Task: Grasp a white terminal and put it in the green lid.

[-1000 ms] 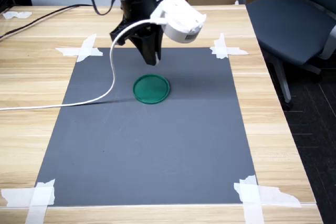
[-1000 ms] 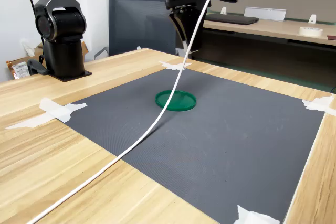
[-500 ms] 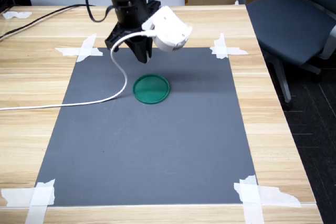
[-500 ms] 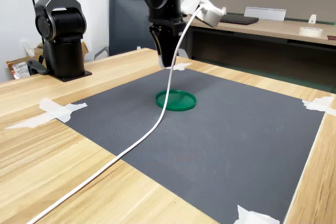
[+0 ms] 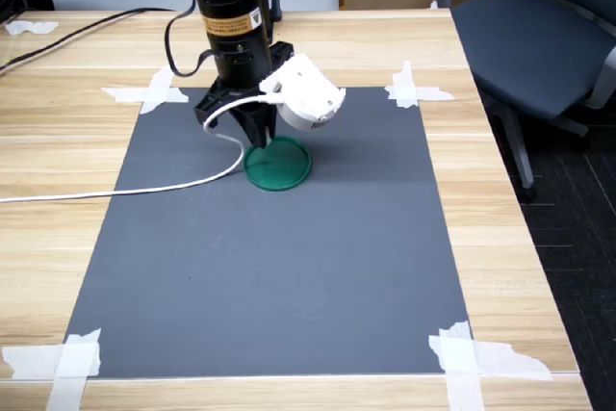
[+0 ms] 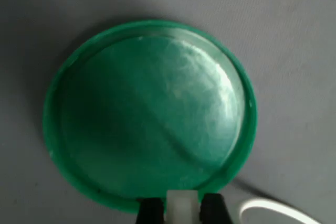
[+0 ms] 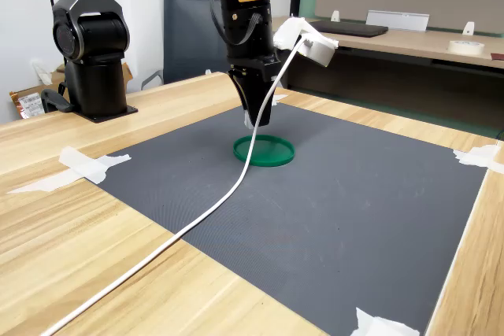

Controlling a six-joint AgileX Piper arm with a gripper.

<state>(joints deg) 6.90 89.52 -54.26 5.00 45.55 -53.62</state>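
The green lid (image 5: pixel 280 164) lies flat on the grey mat, also seen in the second exterior view (image 7: pixel 264 151), and it fills the wrist view (image 6: pixel 149 111). My gripper (image 5: pixel 260 139) points straight down, low over the lid's rim on the first exterior view's left side. In the wrist view a small white terminal (image 6: pixel 182 204) sits pinched between the two dark fingertips (image 6: pixel 150 211), just at the lid's rim. The gripper is shut on it. In the second exterior view the gripper (image 7: pixel 258 120) hangs a little above the lid's back edge.
A white camera housing (image 5: pixel 301 93) rides beside the wrist, and its white cable (image 5: pixel 144 189) trails over the grey mat (image 5: pixel 289 276) off the first exterior view's left. White tape strips (image 5: pixel 152 91) hold the mat's corners. My own black arm base (image 7: pixel 90 45) and an office chair (image 5: pixel 539 36) stand nearby.
The arm has come down and moved a little to the left in the first exterior view; the fingertips now hang just above the lid's rim. The cable has followed. The lid has not moved.
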